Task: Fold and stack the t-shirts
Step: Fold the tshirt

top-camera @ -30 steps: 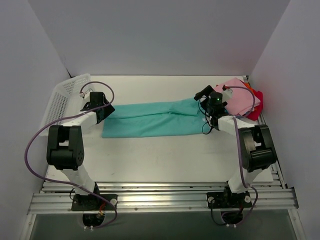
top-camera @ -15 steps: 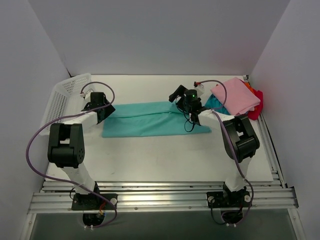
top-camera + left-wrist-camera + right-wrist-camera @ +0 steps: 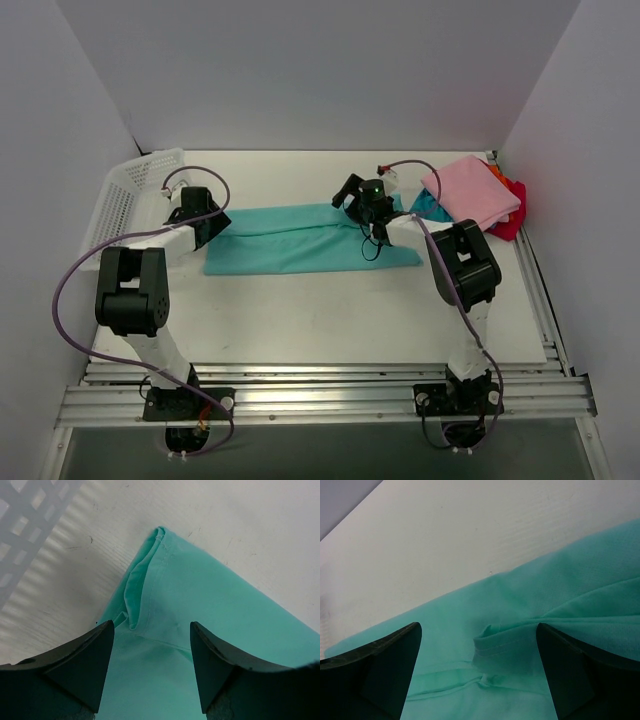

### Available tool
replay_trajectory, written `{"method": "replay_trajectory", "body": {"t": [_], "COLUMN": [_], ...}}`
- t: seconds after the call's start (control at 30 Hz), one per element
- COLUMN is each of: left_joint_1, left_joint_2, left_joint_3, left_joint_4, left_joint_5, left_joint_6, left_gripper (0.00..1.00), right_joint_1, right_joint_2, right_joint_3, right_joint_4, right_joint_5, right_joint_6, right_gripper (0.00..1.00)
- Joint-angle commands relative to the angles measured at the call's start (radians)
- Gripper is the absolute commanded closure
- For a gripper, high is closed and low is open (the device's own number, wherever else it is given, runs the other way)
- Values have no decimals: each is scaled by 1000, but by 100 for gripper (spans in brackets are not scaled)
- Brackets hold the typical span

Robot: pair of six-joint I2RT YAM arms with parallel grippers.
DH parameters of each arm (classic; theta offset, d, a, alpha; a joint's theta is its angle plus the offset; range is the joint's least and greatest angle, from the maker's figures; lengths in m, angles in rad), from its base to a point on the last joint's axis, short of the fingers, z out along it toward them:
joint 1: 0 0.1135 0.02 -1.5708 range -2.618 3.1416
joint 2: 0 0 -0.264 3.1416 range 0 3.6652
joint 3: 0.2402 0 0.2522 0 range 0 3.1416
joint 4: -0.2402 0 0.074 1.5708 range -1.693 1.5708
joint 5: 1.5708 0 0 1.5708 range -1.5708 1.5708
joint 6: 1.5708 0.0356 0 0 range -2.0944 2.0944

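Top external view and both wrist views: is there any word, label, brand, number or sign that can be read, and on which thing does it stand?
None can be read. No print shows on the teal-green t-shirt, the pink t-shirt or the white mesh basket.

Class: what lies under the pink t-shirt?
Under the pink t-shirt, a teal-blue shirt, an orange shirt and a red shirt peek out; their middles are covered.

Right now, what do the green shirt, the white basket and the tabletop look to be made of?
The teal-green shirt: soft matte cloth, probably a cotton-like knit; it shows a stitched hem and limp folds. The basket: seemingly rigid white plastic, moulded as open mesh. The tabletop: white, matte, finely ribbed and scuffed; possibly plastic board, though that stays uncertain.
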Motion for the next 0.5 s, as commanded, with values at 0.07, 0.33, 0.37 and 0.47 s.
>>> {"method": "replay_trajectory", "body": {"t": [0.07, 0.33, 0.37, 0.47], "left_joint_1": [57, 59, 59, 57], "left_joint_2": [-8, -2, -2, -2], "left_joint_3": [-9, 0, -1, 0], "left_joint_4": [29, 28, 29, 28], "left_joint_5": [-59, -58, -58, -58], "left_joint_6": [-7, -7, -7, -7], "left_gripper": [29, 30, 30, 30], "right_joint_1": [-24, -22, -21, -22], "right_joint_2": [29, 35, 39, 47], "right_joint_3": [114, 98, 94, 85], "right_joint_4": [-46, -41, -35, -27], "right_joint_5": [7, -10, -15, -30], "right_joint_6": [-34, -39, -39, -36], "right_gripper": [6, 13, 16, 18]}}
